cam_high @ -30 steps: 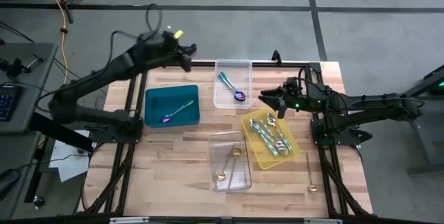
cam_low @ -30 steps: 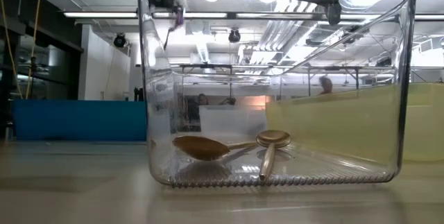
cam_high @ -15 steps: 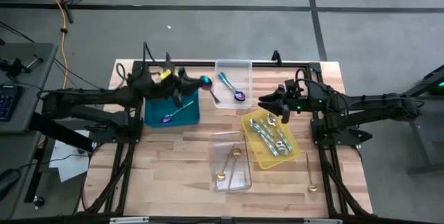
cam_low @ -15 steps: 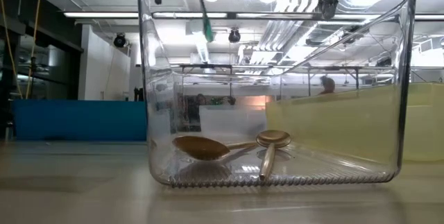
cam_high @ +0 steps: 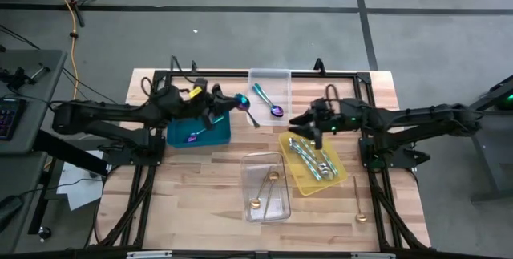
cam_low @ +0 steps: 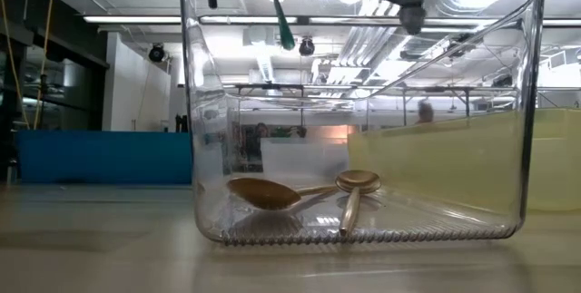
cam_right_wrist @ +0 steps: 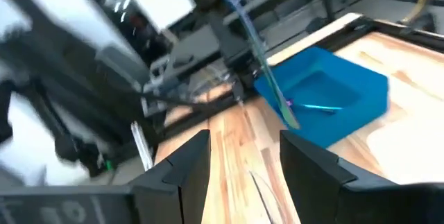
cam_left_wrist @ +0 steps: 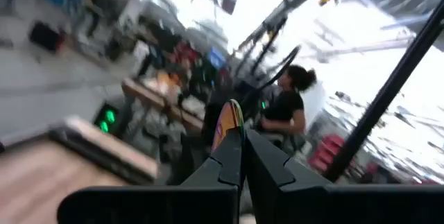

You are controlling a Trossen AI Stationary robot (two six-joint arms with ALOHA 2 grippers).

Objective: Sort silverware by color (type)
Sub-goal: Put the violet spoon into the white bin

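While pinched by the left end effector (cam_high: 227, 103), a thin iridescent spoon (cam_high: 243, 104) gleams.

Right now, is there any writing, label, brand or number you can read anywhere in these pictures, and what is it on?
No readable text anywhere.
Teal tray, yellow tray, clear trays: no labels or markings showing.
Silverware in the yellow tray: no stamp or brand visible.
Left gripper, holding an iridescent spoon: no lettering visible.
Right gripper: only green lights on the arm behind it, no characters.
Room beyond the table: too blurred to make out any signs.
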